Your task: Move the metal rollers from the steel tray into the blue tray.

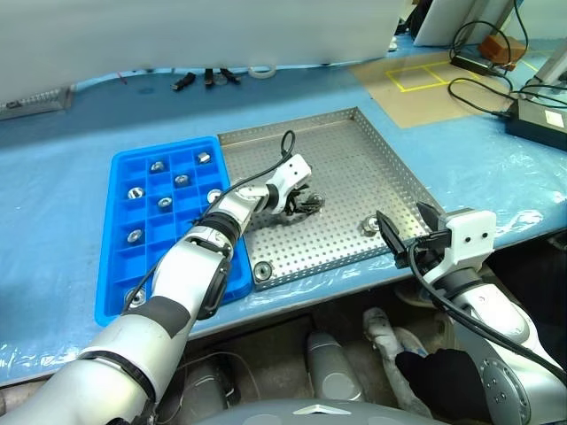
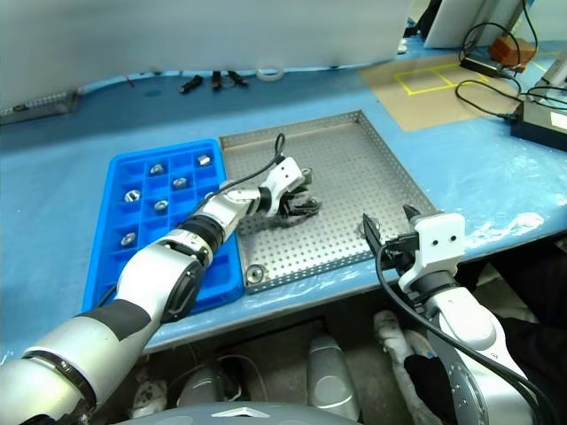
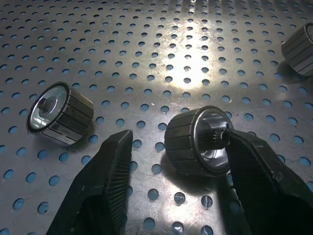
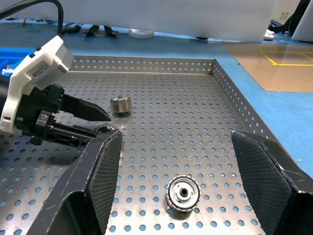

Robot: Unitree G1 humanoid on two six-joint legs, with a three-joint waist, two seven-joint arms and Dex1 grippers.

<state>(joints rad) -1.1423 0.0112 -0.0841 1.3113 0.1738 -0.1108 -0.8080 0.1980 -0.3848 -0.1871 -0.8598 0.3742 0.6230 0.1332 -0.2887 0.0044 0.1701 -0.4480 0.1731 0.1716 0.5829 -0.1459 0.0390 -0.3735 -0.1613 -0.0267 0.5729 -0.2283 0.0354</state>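
Slip risk: my left gripper [image 3: 178,171], half-open, holds nothing; one finger touches the ribbed silver metal roller [image 3: 198,140], possibly nudging it away.

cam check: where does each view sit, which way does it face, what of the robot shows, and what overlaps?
Left eye view, right eye view: head stereo pair, facing forward and down over the steel tray and blue tray; both arms show.
Left wrist view: on the left wrist, looking along the left gripper at a metal roller between its fingers.
Right wrist view: on the right wrist, facing across the tray between the right gripper fingers.
Shared: the right wrist view also shows the left gripper and that roller.
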